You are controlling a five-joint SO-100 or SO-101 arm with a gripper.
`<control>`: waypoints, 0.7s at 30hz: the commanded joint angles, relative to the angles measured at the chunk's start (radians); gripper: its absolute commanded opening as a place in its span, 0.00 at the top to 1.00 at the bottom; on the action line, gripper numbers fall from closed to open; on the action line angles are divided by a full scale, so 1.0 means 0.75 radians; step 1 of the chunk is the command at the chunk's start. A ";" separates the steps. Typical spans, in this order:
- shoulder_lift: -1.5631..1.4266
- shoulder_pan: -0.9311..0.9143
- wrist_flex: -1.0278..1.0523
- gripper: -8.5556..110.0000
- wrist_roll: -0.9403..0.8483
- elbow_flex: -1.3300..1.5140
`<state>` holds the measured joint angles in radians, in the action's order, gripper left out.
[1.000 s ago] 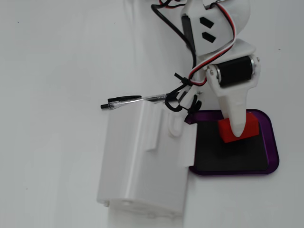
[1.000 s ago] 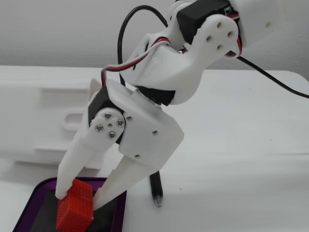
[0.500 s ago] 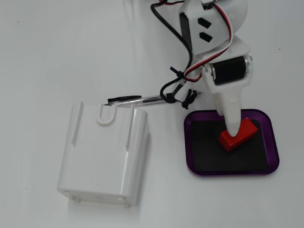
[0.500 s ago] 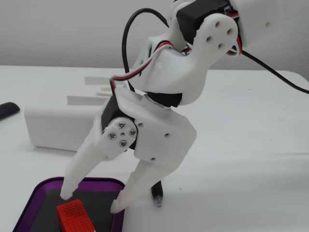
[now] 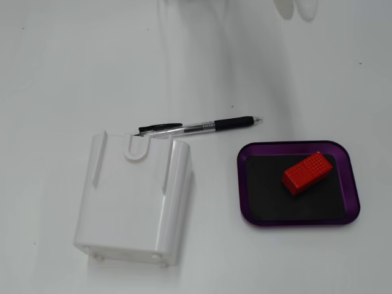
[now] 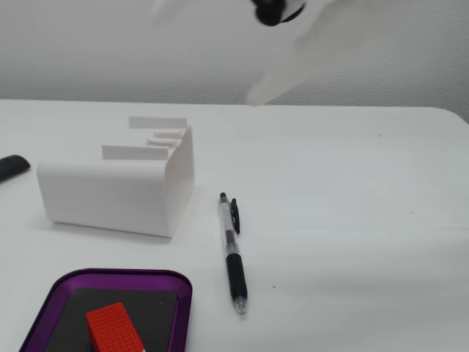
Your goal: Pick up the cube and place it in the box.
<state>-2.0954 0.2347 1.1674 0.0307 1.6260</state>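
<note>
The red ribbed cube (image 5: 307, 173) lies on its side on the black mat inside the purple tray (image 5: 352, 184), toward the tray's upper right. It also shows in the other fixed view (image 6: 112, 328), in the tray (image 6: 132, 277) at the bottom left. My arm shows only as a blurred white shape (image 6: 300, 59) high above the table, far from the cube. Two pale rounded tips of the gripper (image 5: 295, 8) reach in at the top edge of a fixed view. The blur hides whether the jaws are open. Nothing is seen held.
A white plastic box (image 5: 131, 196) with slots lies left of the tray; it also shows in the other fixed view (image 6: 117, 183). A black and clear pen (image 5: 199, 127) lies beyond them. A dark object (image 6: 13, 166) sits at the left edge.
</note>
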 commanded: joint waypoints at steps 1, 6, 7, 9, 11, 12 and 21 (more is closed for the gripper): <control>-0.288 0.000 0.127 0.72 0.045 0.186; -0.603 -0.059 0.037 0.72 0.063 0.718; -0.663 -0.080 -0.020 0.72 0.061 0.830; -0.783 -0.129 -0.137 0.72 0.049 1.057; -0.900 -0.172 -0.225 0.72 0.049 1.258; -0.959 -0.186 -0.256 0.73 0.049 1.344; -1.456 -0.174 -0.243 0.73 0.061 1.759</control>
<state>-3.0833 0.1089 0.9771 0.0690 2.9023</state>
